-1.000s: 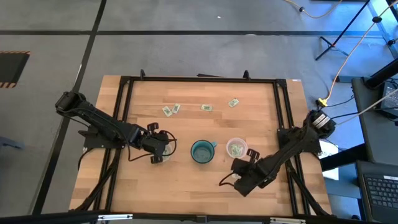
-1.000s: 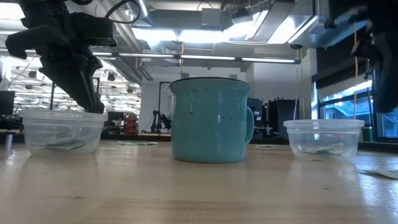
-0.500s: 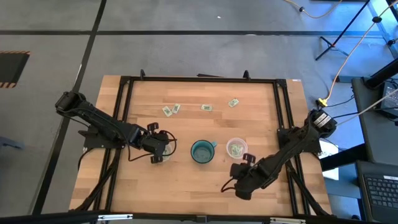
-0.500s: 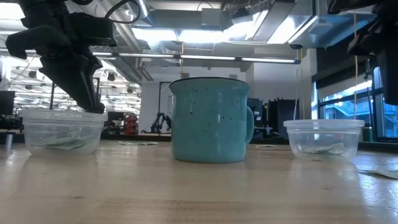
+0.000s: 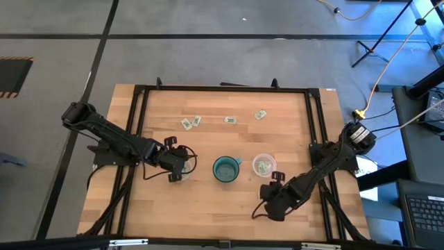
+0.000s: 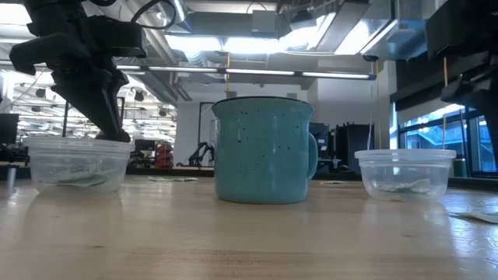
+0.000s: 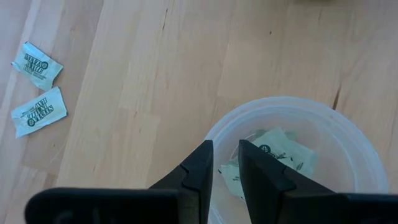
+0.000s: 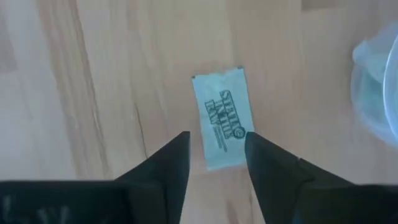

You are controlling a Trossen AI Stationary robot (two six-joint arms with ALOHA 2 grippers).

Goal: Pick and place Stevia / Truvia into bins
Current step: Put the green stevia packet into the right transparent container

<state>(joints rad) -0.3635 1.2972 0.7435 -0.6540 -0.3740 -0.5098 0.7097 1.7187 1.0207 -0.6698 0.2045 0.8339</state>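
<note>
Several pale green and white packets lie flat on the table at the far side (image 5: 229, 120); two of them show in the left wrist view (image 7: 38, 112). My left gripper (image 7: 225, 155) hangs over the left clear cup (image 5: 179, 168), narrowly open and empty. Packets (image 7: 280, 152) lie in that cup. My right gripper (image 8: 216, 149) is open just above a single packet (image 8: 222, 118) lying flat on the table near the right clear cup (image 5: 263, 165), one finger on either side, touching nothing. In the high view that packet is hidden under the right gripper (image 5: 263, 205).
A teal mug (image 5: 225, 169) with a handle stands between the two cups. The right cup (image 6: 405, 173) holds packets too. A black frame (image 5: 222, 88) runs around the table. Bare wood lies along the near edge.
My right gripper has shifted a little toward the table's near edge, staying low over the loose packet.
</note>
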